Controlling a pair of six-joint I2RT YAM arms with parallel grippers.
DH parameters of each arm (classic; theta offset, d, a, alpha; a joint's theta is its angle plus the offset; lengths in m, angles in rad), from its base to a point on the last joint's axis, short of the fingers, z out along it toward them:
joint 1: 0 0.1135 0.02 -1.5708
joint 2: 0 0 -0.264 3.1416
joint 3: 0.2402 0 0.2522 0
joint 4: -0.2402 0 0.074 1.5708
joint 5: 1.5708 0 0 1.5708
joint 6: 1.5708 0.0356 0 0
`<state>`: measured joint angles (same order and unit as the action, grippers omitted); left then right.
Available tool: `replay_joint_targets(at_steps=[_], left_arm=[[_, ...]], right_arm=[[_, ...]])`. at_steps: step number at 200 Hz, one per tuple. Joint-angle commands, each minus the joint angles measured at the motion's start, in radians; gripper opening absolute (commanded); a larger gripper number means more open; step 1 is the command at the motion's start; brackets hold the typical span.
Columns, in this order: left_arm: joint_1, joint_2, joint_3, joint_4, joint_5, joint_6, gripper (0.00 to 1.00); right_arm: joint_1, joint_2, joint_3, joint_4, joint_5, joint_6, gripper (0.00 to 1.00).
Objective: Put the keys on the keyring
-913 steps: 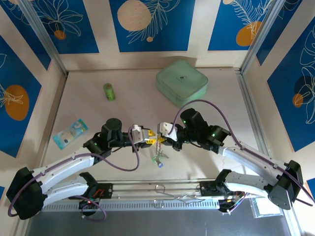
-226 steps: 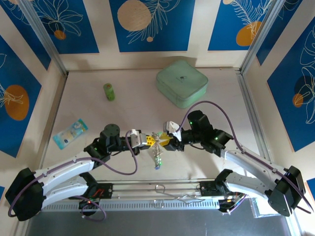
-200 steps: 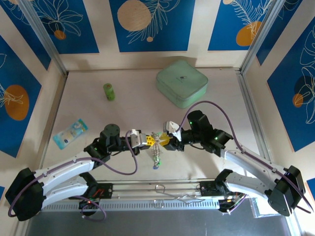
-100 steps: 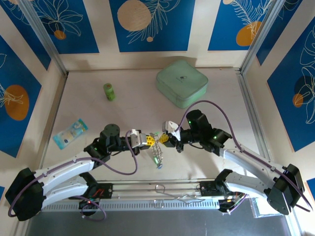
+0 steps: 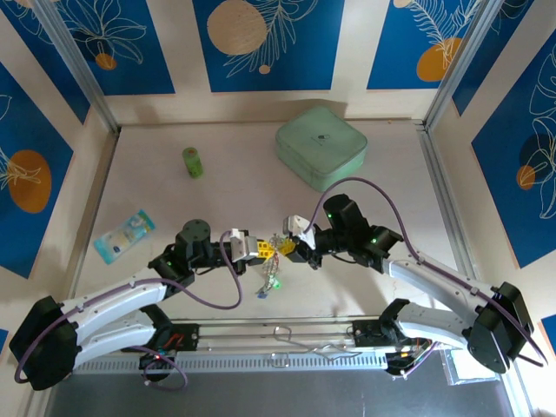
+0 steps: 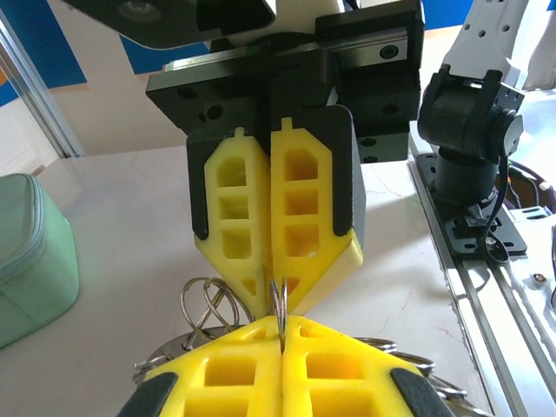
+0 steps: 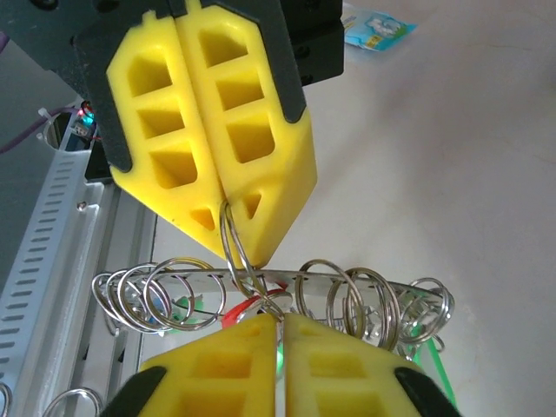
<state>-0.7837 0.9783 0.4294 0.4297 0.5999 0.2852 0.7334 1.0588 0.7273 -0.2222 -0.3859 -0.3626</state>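
Pinching the keyring (image 7: 330,280) between them, left pincer (image 5: 263,251) and right pincer (image 5: 283,248) meet tip-to-tip

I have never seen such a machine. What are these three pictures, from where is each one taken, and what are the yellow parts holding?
These are two robot arms fixed at the near edge of a table. One picture looks down from above. The other two come from small cameras on the wrists, so you see the yellow fingers up close. On the table lie a green box, a green cylinder and a blue packet. The left gripper and the right gripper meet in the middle. The left one is shut on a thin wire loop of the keyring, and keys hang below. The right one is shut beside that loop; whether it truly grips, I cannot tell.
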Motion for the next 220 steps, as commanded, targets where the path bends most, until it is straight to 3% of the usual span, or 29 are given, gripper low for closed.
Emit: replay_joint_targets(at_steps=[1, 30, 135, 176, 191, 220], left_arm=[[-0.009, 0.003, -0.006, 0.105, 0.052, -0.013, 0.0], [-0.008, 0.029, -0.019, 0.176, 0.057, -0.04, 0.0], [-0.009, 0.061, -0.038, 0.28, 0.081, -0.096, 0.0], [-0.009, 0.061, -0.037, 0.263, 0.039, -0.086, 0.0], [-0.009, 0.053, -0.029, 0.208, -0.011, -0.059, 0.16], [-0.009, 0.04, 0.051, -0.032, -0.07, 0.032, 0.23]], right_arm=[[0.0, -0.059, -0.002, 0.005, -0.022, -0.004, 0.19], [0.005, -0.086, -0.025, 0.038, -0.072, -0.004, 0.22], [0.024, -0.045, -0.024, 0.072, -0.01, 0.011, 0.2], [0.024, -0.039, -0.007, 0.068, -0.023, 0.008, 0.02], [0.024, -0.039, 0.008, 0.041, -0.02, -0.01, 0.0], [0.028, -0.027, 0.068, -0.079, 0.028, -0.069, 0.0]])
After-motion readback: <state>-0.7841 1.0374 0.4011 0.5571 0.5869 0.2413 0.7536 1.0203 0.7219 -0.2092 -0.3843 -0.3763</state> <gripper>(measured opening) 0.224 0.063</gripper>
